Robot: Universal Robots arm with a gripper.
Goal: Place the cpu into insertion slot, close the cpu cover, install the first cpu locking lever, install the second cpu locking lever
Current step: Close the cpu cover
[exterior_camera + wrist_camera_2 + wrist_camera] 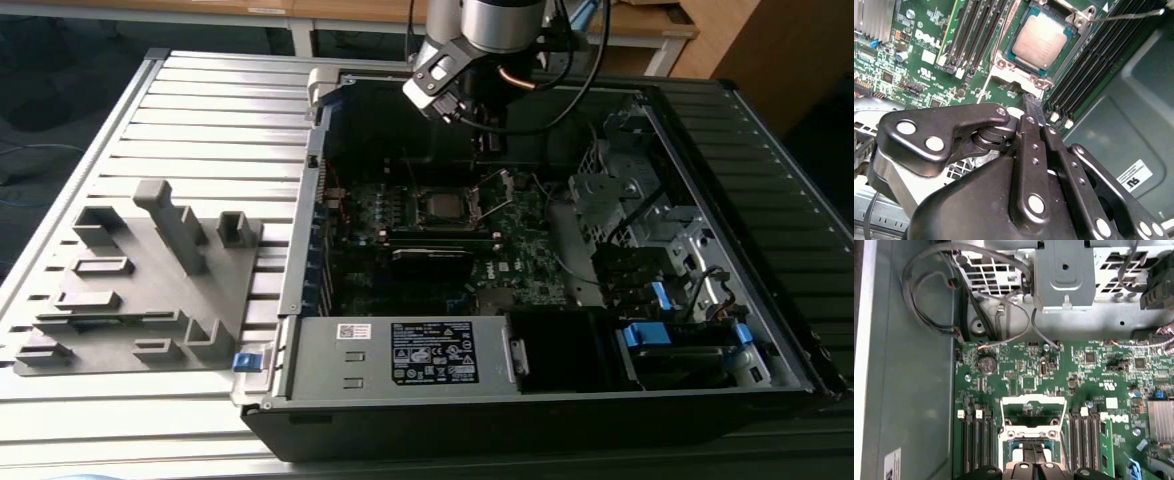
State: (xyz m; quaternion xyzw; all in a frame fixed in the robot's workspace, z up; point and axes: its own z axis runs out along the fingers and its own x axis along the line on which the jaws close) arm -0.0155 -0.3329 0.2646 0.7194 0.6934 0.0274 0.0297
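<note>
The cpu (1041, 40) lies flat in its socket on the green motherboard, its dull silver top showing; in the exterior view the cpu (438, 207) sits mid-case. The cpu cover (1033, 410), a silvery frame with an open window, stands swung back off the socket. In the second wrist view the cover's edge (1009, 75) is between the chip and my fingertips. A thin wire locking lever (1124, 15) sticks out past the socket corner. My gripper (1032, 102) hangs above the socket's edge, shut, with nothing between its fingers. It shows in the exterior view as the gripper (483, 140) over the case's far side.
A power supply box with a white label (427, 352) fills the case's near side. Drive cages (627, 210) stand at the exterior view's right. Memory slots (979, 35) flank the socket. Loose cables (934, 295) loop by the case wall. A grey fixture block (147, 280) sits outside the case.
</note>
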